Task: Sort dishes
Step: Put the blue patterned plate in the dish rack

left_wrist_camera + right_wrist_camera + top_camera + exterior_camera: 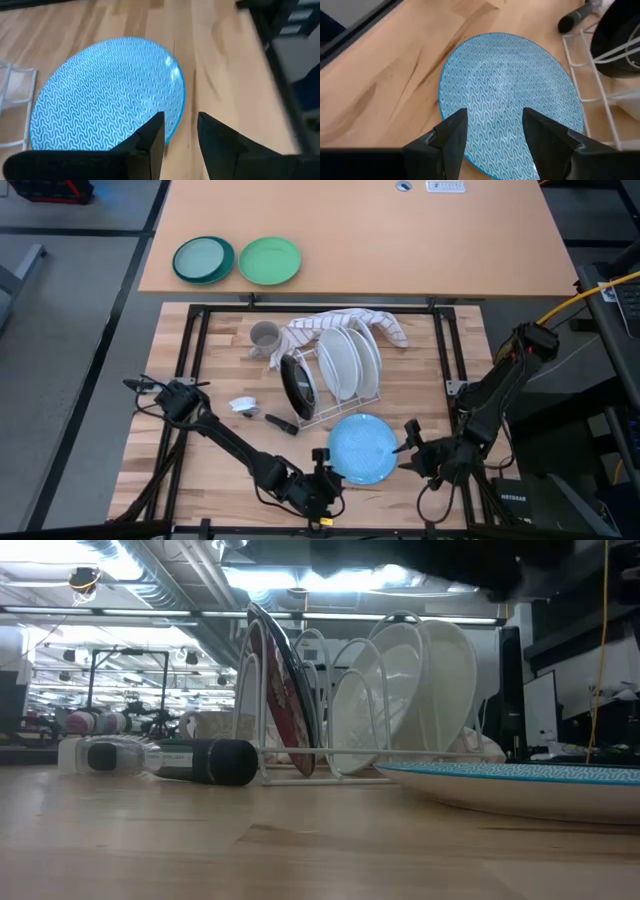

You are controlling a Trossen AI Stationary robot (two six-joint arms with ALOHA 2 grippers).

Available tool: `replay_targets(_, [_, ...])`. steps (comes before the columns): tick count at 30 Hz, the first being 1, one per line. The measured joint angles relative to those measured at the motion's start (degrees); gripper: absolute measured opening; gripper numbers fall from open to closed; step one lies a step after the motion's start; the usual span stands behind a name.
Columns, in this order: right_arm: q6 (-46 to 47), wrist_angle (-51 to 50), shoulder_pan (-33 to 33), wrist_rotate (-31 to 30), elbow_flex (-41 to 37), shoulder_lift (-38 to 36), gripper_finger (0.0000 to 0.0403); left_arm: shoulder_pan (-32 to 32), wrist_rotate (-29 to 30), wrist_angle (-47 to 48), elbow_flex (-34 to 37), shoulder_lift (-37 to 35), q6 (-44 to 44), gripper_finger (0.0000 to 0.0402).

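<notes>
Three white plates point(350, 360) stand upright in the white wire rack point(330, 412) at the table's centre, with the black-backed flowered plate point(297, 384) in a slot at their 9 o'clock side. The light blue plate point(362, 448) lies flat on the wooden table point(200, 380) just off the rack's 5 o'clock corner. The grey cup point(264, 338) sits at the rack's 10 o'clock, beside a striped cloth point(345, 323). The left gripper point(327, 476) hovers at the blue plate's 8 o'clock edge, fingers point(150, 140) partly apart and empty. The right gripper point(410, 445) hangs at the plate's 3 o'clock edge, fingers point(452, 135) partly apart, holding nothing. A black cylinder point(281, 423) lies at the rack's 8 o'clock.
</notes>
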State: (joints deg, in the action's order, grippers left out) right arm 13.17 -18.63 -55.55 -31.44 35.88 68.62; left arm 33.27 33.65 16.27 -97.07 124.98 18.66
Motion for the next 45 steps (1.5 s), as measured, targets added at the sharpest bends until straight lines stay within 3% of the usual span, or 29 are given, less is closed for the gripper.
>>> replay_targets(7, [4.73,0.54,0.07,1.53,-0.01,5.12,0.0195,-1.21,-0.06,1.71,0.04,2.63,-4.62,0.0118])
replay_targets(15, [11.47,0.84,0.09,0.56,-0.02,11.65,0.0195,-2.7,-0.28,7.36,0.06,2.67,-5.96,0.0175])
replay_targets(22, [13.73,0.88,0.09,0.98,-0.02,13.51,0.0195,-2.64,-2.74,7.53,0.04,3.3,-15.16,0.0205])
replay_targets(36, [13.66,2.18,0.09,-1.09,-0.01,13.42,0.0195,-4.9,0.24,8.1,-0.03,7.21,-32.69,0.0208])
replay_targets(42, [13.62,2.2,0.07,-2.01,0.0,13.42,0.0195,-5.75,2.19,7.58,-0.26,8.98,-35.86,0.0206])
replay_targets(45, [13.62,2.25,0.07,-2.12,0.0,13.42,0.0195,-5.83,2.33,7.43,-0.26,9.16,-35.5,0.0187])
